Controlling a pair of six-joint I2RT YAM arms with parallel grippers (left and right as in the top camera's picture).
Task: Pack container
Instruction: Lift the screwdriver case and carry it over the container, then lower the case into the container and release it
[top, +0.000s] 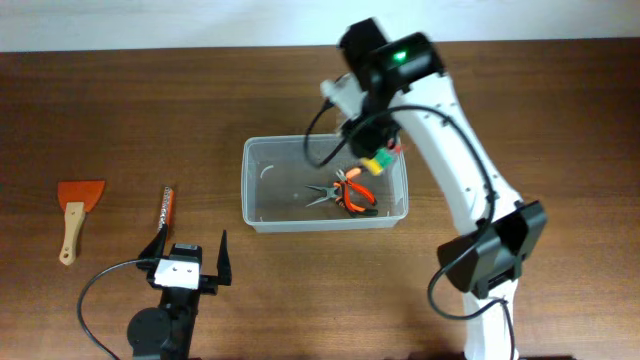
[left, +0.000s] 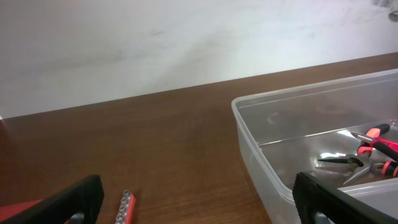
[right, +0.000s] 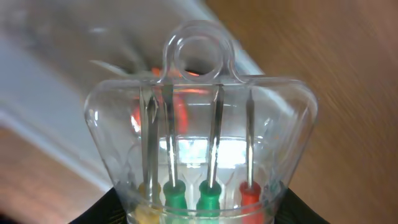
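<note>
The clear plastic rectangular container (top: 262, 150) sits near the middle of the brown wooden desk (top: 120, 120), a little toward its right edge. A pair of needle-nose pliers with orange-red handles (top: 348, 192) lies inside it. The right gripper (top: 372, 150) hangs over the container's far right corner, its jaws about half closed on a clear plastic hang-case of four small screwdrivers (right: 202, 143). Their handles are yellow, green, green and red, and the case's hang loop points away from the wrist. The step in hand looks like placing this case. To do it well, the arm should bring the case inward from the far rim and lower it over the bare floor toward the container's left end, clear of the pliers. The jaws should part only once the case is low between the walls, so it settles flat and does not tip onto the rim or the pliers. The left gripper (top: 190, 258) waits near the desk's front edge with its jaws fully spread and nothing between them. Just beyond it lies an orange strip of driver bits (top: 167, 207), and an orange-bladed scraper with a wooden handle (top: 75, 215) lies toward the left edge. No brand, label or writing can be read on any item.
</note>
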